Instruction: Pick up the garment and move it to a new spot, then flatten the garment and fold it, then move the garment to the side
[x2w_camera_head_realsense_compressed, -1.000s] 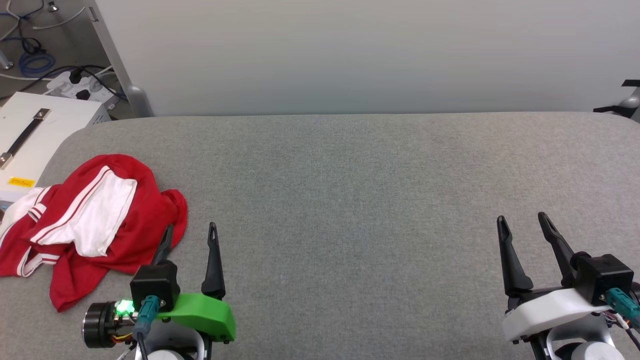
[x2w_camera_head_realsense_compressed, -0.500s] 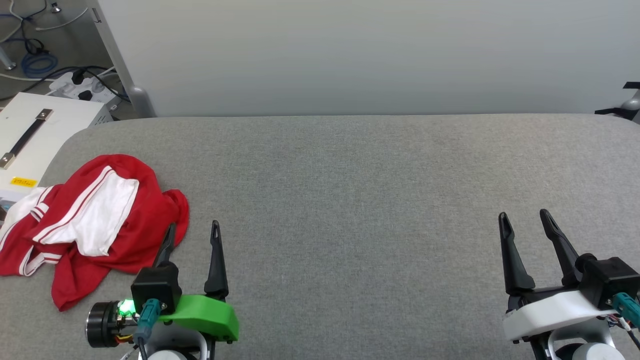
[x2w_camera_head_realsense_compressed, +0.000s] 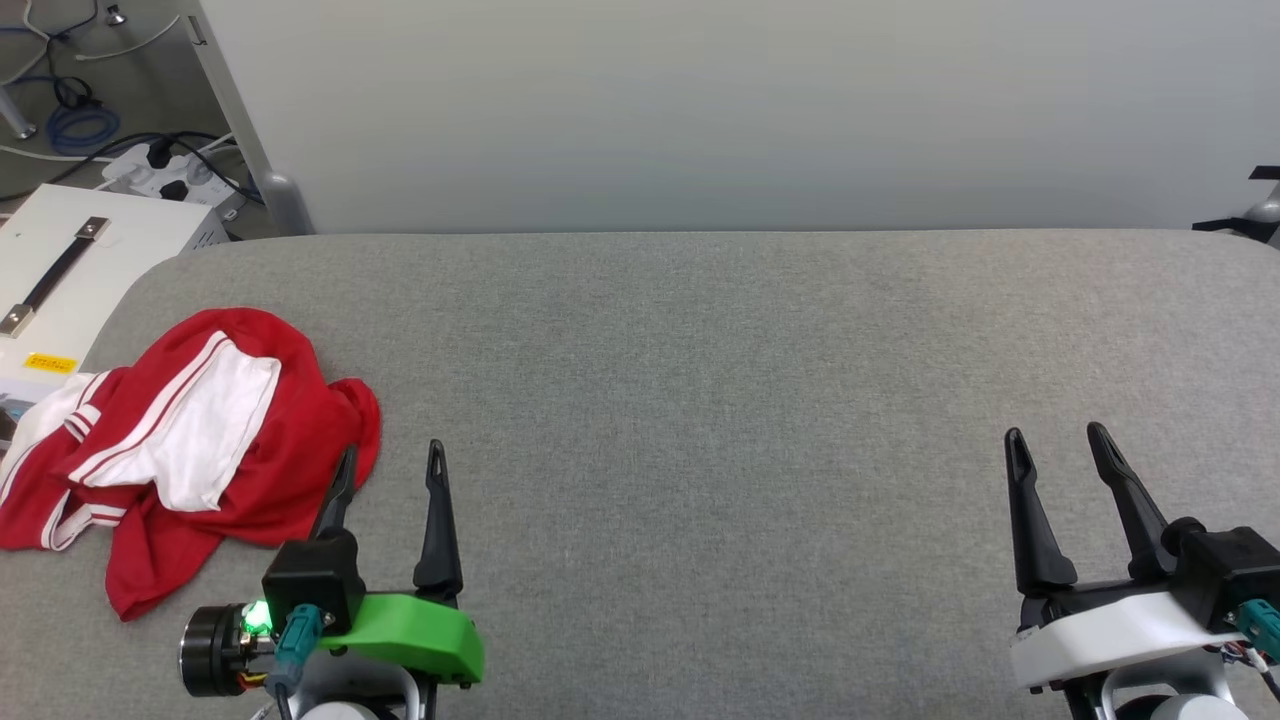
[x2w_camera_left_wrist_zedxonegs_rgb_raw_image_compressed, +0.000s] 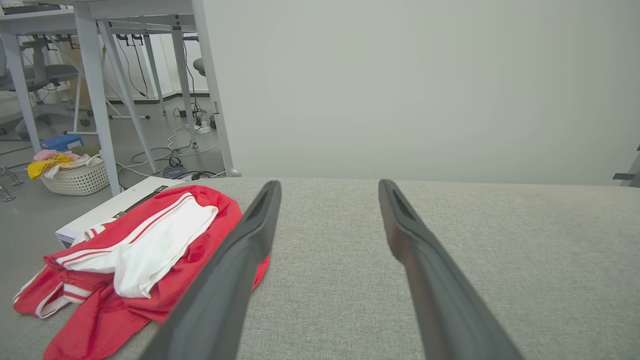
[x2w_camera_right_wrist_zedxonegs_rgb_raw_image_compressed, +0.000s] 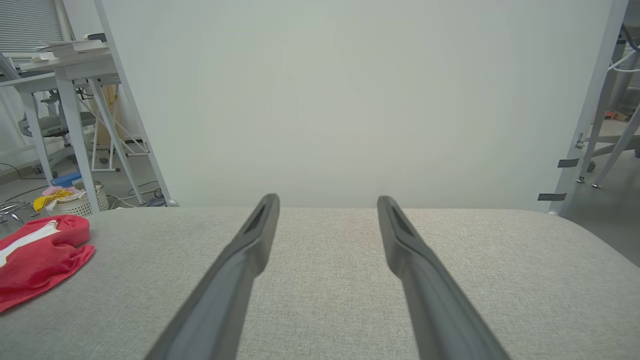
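Red garment (x2w_camera_head_realsense_compressed: 300, 440) in the same heap; left hand (x2w_camera_head_realsense_compressed: 392, 450) and right hand (x2w_camera_head_realsense_compressed: 1056, 432) wide open, empty.

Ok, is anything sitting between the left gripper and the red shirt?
Nothing visible does. The left gripper, jaws open, sits right beside the crumpled garment on the grey table, with no object between them. In the head view one finger overlaps the garment's near edge; whether it touches, I cannot tell.

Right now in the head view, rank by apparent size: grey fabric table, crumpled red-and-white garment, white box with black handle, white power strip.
1. grey fabric table
2. crumpled red-and-white garment
3. white box with black handle, partly cropped
4. white power strip, farthest away
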